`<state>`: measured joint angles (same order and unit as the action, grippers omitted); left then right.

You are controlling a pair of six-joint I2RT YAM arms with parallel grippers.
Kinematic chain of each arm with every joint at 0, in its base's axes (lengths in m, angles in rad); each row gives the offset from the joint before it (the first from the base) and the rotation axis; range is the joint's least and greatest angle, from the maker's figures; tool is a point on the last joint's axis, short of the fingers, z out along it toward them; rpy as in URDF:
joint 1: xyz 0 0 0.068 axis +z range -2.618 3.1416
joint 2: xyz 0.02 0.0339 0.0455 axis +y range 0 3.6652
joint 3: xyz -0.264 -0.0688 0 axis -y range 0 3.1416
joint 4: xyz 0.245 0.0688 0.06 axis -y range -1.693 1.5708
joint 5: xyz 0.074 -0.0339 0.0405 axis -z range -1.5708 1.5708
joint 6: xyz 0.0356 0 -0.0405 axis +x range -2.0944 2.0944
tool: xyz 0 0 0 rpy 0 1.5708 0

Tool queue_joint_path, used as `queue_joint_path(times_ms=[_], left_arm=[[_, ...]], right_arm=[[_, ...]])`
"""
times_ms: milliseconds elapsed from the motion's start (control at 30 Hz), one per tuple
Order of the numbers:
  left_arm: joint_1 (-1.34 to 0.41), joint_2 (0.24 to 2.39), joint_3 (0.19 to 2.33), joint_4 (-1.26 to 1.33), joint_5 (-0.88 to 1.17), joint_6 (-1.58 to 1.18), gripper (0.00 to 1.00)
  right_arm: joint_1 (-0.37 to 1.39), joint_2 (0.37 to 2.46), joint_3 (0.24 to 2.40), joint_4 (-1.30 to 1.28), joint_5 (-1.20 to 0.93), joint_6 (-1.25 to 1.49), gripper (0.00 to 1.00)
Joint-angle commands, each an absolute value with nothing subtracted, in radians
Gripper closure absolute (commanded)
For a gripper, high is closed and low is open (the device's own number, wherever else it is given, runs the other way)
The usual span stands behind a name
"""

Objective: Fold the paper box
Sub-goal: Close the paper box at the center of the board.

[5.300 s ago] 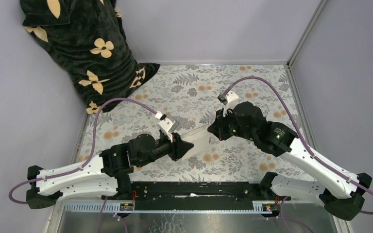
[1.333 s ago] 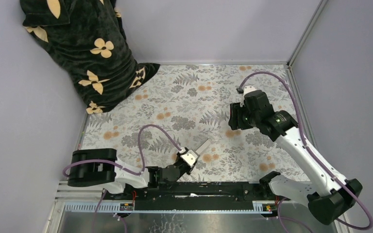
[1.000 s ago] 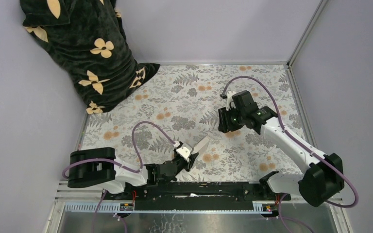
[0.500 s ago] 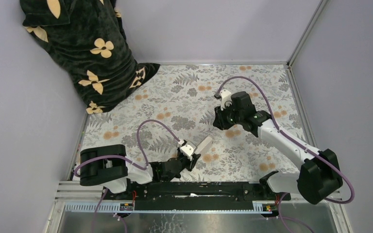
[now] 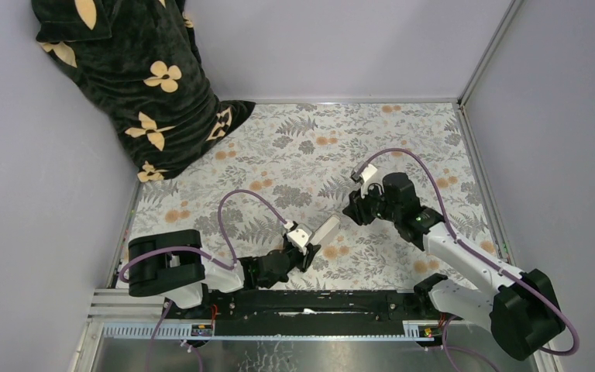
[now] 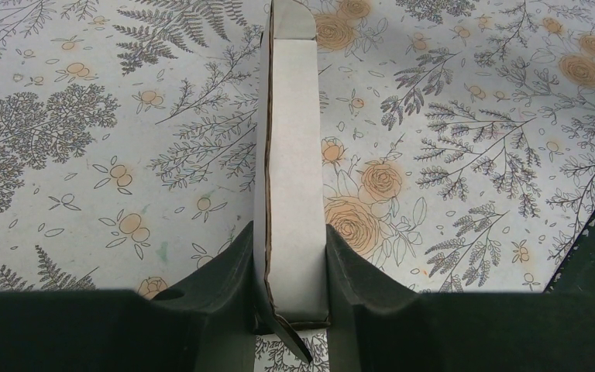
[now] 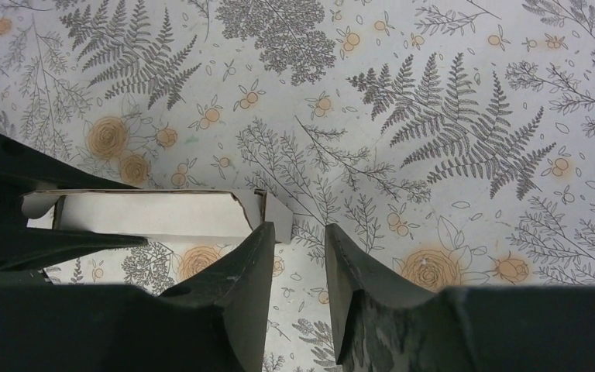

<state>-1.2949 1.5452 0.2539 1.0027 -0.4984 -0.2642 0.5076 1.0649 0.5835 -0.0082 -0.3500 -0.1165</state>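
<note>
Grey walls [image 5: 341, 46] stand around a desk [image 5: 403, 139] covered in a pattern of ferns and orange flowers. At the far left corner a dark cloth [image 5: 124, 77] with yellow flowers drapes down onto the desk. Near the front edge, toward the middle, the left arm lies low, and the left tool [image 5: 307, 249] [image 6: 288, 240] pinches one end of the paper box [image 5: 326, 229] [image 6: 290, 139]. The box is white, long and thin, not pressed flat. It sticks out from the tool over the desk toward the right arm. Both black fingers [image 6: 232, 263] press on its two sides. A small flap shows at its far end. The right arm reaches in from the right, and the right tool [image 5: 351, 213] [image 7: 298, 232] sits just beside that far end. Its two fingers are a little apart, with only the flowered desk showing between them. The flap is just beside one finger; I cannot tell if they touch.
</note>
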Motion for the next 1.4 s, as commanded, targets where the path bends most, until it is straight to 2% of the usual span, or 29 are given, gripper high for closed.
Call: queue_joint_path(times_ms=[0, 233, 400, 667, 1167, 1367], left_arm=[[-1.29, 1.569, 0.245, 0.885, -0.477, -0.282, 0.91], [-1.29, 1.578, 0.252, 0.876, -0.479, -0.281, 0.91], [-1.29, 1.58, 0.255, 0.872, -0.479, -0.281, 0.91], [-1.29, 1.577, 0.257, 0.866, -0.48, -0.282, 0.91], [-1.29, 1.59, 0.265, 0.861, -0.479, -0.279, 0.91], [-1.29, 1.591, 0.266, 0.861, -0.479, -0.281, 0.91]], right_arm=[[0.503, 1.01, 0.534, 0.175, -0.417, -0.127, 0.62], [0.504, 0.984, 0.511, 0.206, -0.483, -0.128, 0.6], [0.506, 0.953, 0.502, 0.199, -0.523, -0.111, 0.66], [0.55, 0.983, 0.508, 0.154, -0.462, -0.126, 0.62], [0.56, 1.071, 0.498, 0.163, -0.413, -0.138, 0.63], [0.561, 1.083, 0.493, 0.18, -0.423, -0.134, 0.69]])
